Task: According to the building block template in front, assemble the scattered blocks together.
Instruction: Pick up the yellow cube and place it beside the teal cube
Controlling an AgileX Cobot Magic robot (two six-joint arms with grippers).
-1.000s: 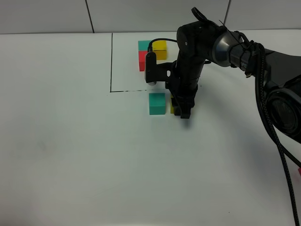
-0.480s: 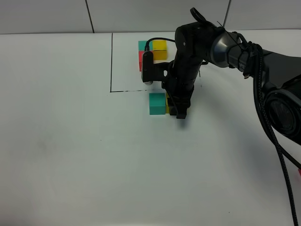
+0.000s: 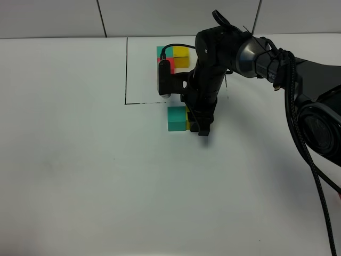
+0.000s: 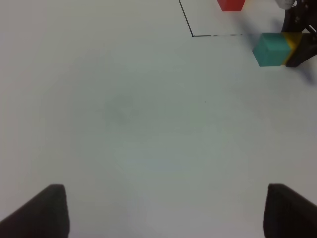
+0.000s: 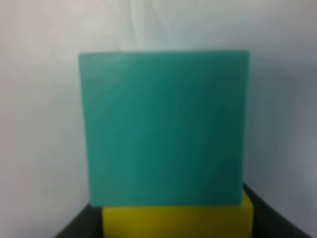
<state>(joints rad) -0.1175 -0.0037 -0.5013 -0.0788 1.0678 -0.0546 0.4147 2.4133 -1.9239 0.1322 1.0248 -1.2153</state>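
Touching teal cube [image 3: 177,118], yellow cube [image 5: 177,220] fills right hand [image 3: 200,126].

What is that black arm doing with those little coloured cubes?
The robot is copying the three-cube template at the far side of the table. Its right hand grips a yellow block and holds it against the side of a loose teal block, just outside the drawn frame. The left hand is open over bare table, holding nothing. Only those two loose blocks are together.
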